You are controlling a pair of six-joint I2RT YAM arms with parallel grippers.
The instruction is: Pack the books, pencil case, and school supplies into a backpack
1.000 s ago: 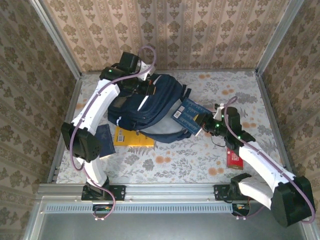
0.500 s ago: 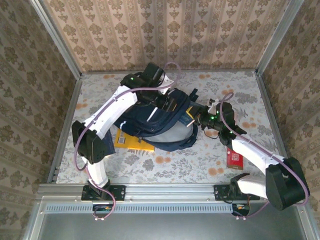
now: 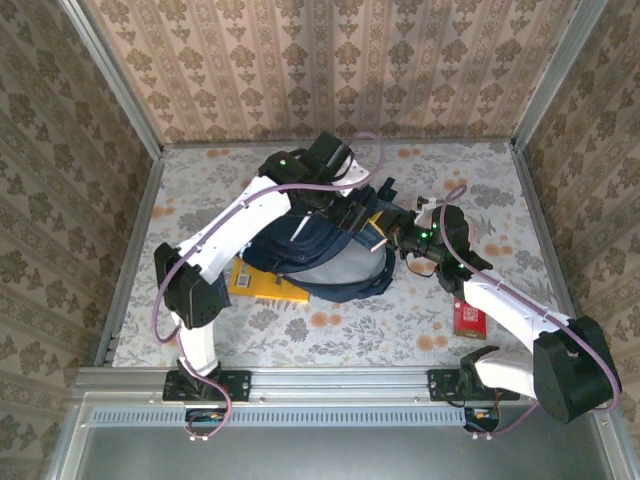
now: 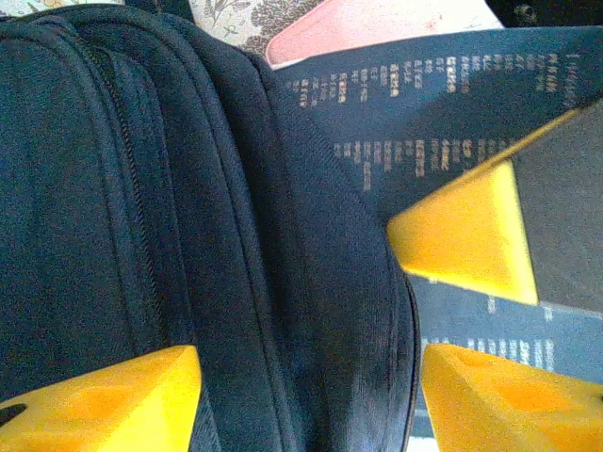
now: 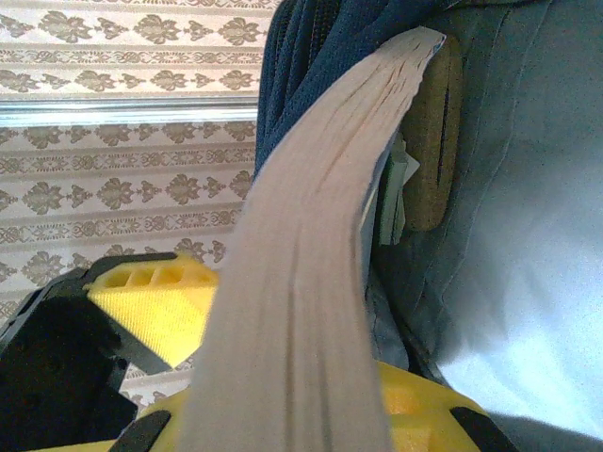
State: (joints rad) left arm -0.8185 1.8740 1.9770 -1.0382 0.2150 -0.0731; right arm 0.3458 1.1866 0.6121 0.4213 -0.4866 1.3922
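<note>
Backpack [image 3: 300, 250]: we locate it at mid-table [image 3: 340, 325], bunched up, with its navy fabric [image 4: 141, 188] filling most of the left wrist view.
Navy book [image 4: 443, 94]: at the backpack's right side. Its page edge [image 5: 301, 282] runs up to the backpack's navy rim [image 5: 311, 47], and its printed cover touches the fabric fold.
Right gripper [image 3: 397, 238]: at the backpack's right side and clamped on the navy book. In the wrist view [image 5: 283, 386] the page edge passes between its yellow fingers [image 5: 141, 301].
Left gripper [image 3: 355, 213]: over the backpack's far right part. In the wrist view [image 4: 311, 395] we see its fingers [image 4: 104, 395] set wide apart, with a thick fold of the backpack lying below the gap.
Pink box [image 4: 330, 28]: just beyond the navy book, partly hidden.
Tan oblong piece [image 5: 433, 141]: beside the book's far corner, against the backpack's grey-white panel.
Yellow book [image 3: 262, 280]: partly under the backpack's near left edge.
Red pack [image 3: 468, 318]: well apart from the backpack, to its near right.
</note>
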